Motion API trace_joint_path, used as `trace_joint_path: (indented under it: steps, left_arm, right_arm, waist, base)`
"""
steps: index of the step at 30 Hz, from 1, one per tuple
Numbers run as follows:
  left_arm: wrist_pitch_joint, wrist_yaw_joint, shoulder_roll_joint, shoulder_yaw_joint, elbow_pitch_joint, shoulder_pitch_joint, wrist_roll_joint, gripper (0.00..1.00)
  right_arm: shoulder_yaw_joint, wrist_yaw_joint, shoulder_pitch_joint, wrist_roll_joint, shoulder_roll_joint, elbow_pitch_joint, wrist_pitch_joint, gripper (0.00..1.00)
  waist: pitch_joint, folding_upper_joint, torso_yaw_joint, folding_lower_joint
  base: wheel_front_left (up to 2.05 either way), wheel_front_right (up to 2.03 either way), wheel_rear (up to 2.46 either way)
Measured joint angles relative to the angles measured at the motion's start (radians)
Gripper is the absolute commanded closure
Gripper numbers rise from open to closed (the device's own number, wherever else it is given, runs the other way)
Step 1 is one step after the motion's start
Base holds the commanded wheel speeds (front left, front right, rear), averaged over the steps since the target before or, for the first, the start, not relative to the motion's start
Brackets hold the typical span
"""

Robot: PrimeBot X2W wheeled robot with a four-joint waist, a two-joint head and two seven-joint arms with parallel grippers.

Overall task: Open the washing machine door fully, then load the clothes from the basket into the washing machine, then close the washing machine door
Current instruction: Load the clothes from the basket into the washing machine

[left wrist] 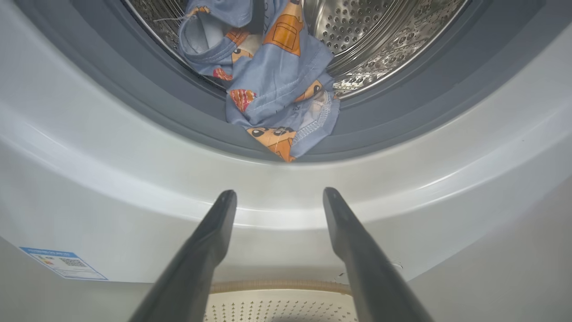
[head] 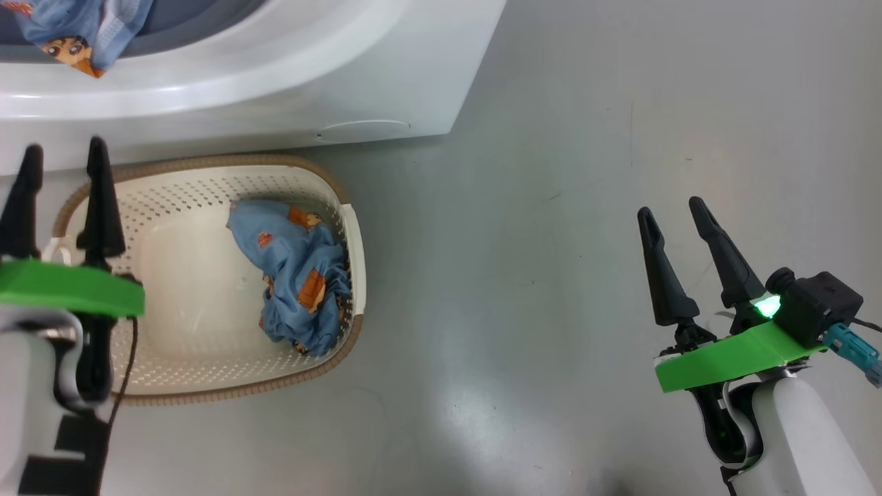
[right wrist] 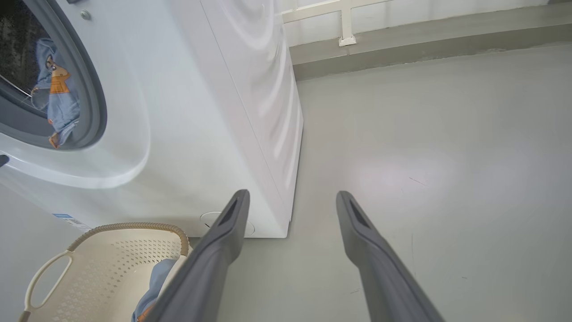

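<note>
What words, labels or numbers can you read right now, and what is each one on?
Blue label sticker, low on the washing machine front: printed lines and a square code, too small and blurred to read.
Draped cartoon-print cloth at the drum mouth: pictures of figures, no legible words.
Bundled cartoon-print cloth in the basket: the same, no legible words.
No other text is readable.

The left gripper (head: 63, 146) and right gripper (head: 670, 205) each have two long tapered black fingers (head: 661, 275) on a bright green plate (head: 730, 355), with white forearms (head: 799, 434) behind. The right wrist bears a black camera block (head: 816, 306), a green light (head: 767, 305) and a teal connector (head: 854, 348).
</note>
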Motion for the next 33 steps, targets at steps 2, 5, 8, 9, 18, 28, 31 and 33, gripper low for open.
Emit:
trace_joint_path:
  steps: [2, 5, 8, 9, 18, 28, 31, 33]
  left_arm:
    - [0.000, 0.000, 0.004, -0.014, 0.030, -0.039, 0.000, 0.00]
    - [0.000, 0.000, 0.008, -0.028, 0.061, -0.077, -0.007, 0.00]
    - [0.000, 0.000, 0.015, -0.045, 0.110, -0.130, -0.011, 0.00]
    - [0.000, 0.000, 0.018, -0.051, 0.127, -0.148, -0.017, 0.00]
    - [0.000, 0.000, 0.036, -0.097, 0.259, -0.260, -0.048, 0.00]
    - [0.000, 0.000, 0.044, -0.125, 0.345, -0.335, -0.062, 0.00]
    - [0.000, 0.000, 0.045, -0.127, 0.358, -0.345, -0.064, 0.00]
    - [0.000, 0.000, 0.046, -0.127, 0.361, -0.352, -0.069, 0.00]
  right_arm:
    - [0.000, 0.000, -0.001, 0.000, 0.002, 0.000, 0.000, 0.00]
    - [0.001, 0.000, -0.002, 0.000, 0.003, 0.000, 0.000, 0.00]
    - [0.001, 0.000, -0.004, 0.000, 0.003, 0.000, 0.000, 0.00]
    - [0.001, 0.000, -0.004, 0.000, 0.003, -0.001, 0.000, 0.00]
    - [0.002, 0.000, -0.010, 0.000, 0.005, -0.003, 0.000, 0.00]
    - [0.002, 0.000, -0.027, 0.000, 0.010, -0.004, 0.000, 0.00]
    - [0.002, 0.000, -0.028, 0.000, 0.013, -0.005, 0.000, 0.00]
    - [0.002, 0.000, -0.028, 0.000, 0.016, -0.006, 0.000, 0.00]
  waist:
    - [0.005, 0.0000, -0.002, 0.0000]
    - [0.010, 0.0000, -0.004, 0.0000]
    - [0.018, 0.0000, -0.006, 0.0000]
    - [0.020, 0.0000, -0.007, 0.0000]
    - [0.041, 0.0000, -0.018, 0.0000]
    - [0.056, 0.0000, -0.032, 0.0000]
    - [0.059, 0.0000, -0.036, 0.0000]
    - [0.060, 0.0000, -0.037, 0.0000]
  base:
    - [0.00, 0.00, 0.00]
    - [0.00, 0.00, 0.00]
    - [0.00, 0.00, 0.00]
    - [0.00, 0.00, 0.00]
    - [0.00, 0.00, 0.00]
    - [0.00, 0.00, 0.00]
    - [0.00, 0.00, 0.00]
    - [0.00, 0.00, 0.00]
